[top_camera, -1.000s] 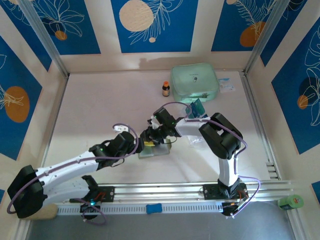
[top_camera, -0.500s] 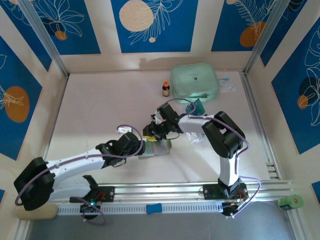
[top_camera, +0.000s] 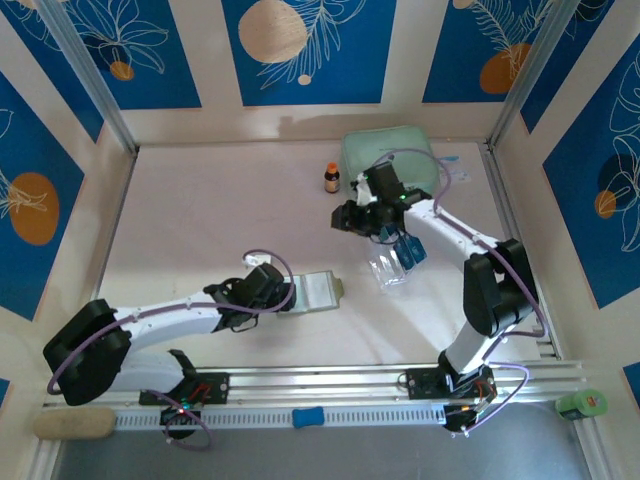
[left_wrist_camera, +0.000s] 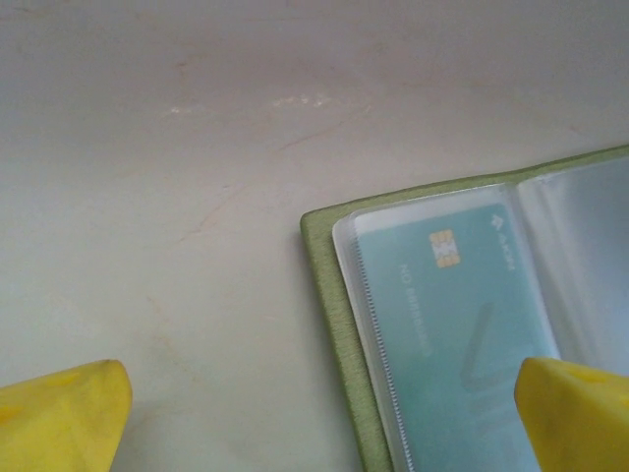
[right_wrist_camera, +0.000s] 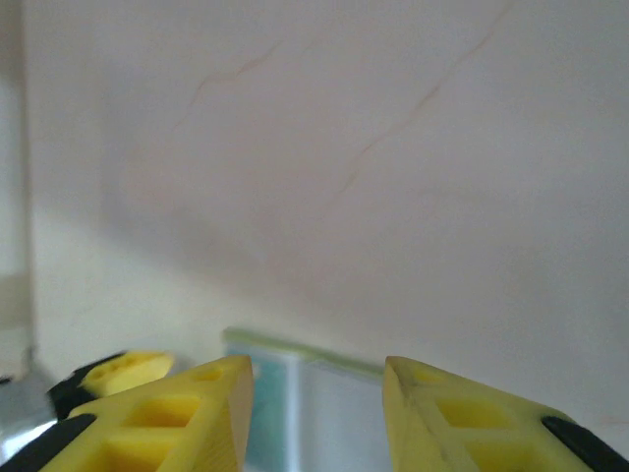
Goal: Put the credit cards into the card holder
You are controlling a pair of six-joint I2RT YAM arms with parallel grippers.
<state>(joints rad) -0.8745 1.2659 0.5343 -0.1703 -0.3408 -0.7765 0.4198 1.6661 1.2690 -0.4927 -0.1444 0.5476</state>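
The credit cards (top_camera: 409,251) look light, stiff and slick (best pinched by one edge). The card holder (left_wrist_camera: 327,287) looks floppy. The left gripper (left_wrist_camera: 316,418) gapes wide and empty; the right gripper (right_wrist_camera: 316,393) is half-open and empty.

I'm seeing mint-green zip case (top_camera: 360,148) lying at far side of table (top_camera: 220,200). Small brown bottle (top_camera: 332,179), orange cap, standing upright just left of it. Clear plastic tray (top_camera: 385,270) sitting nearer, right of centre. I'm spotting green roll (top_camera: 582,404) resting at near-right corner and blue clip (top_camera: 308,416) sitting on front rail.
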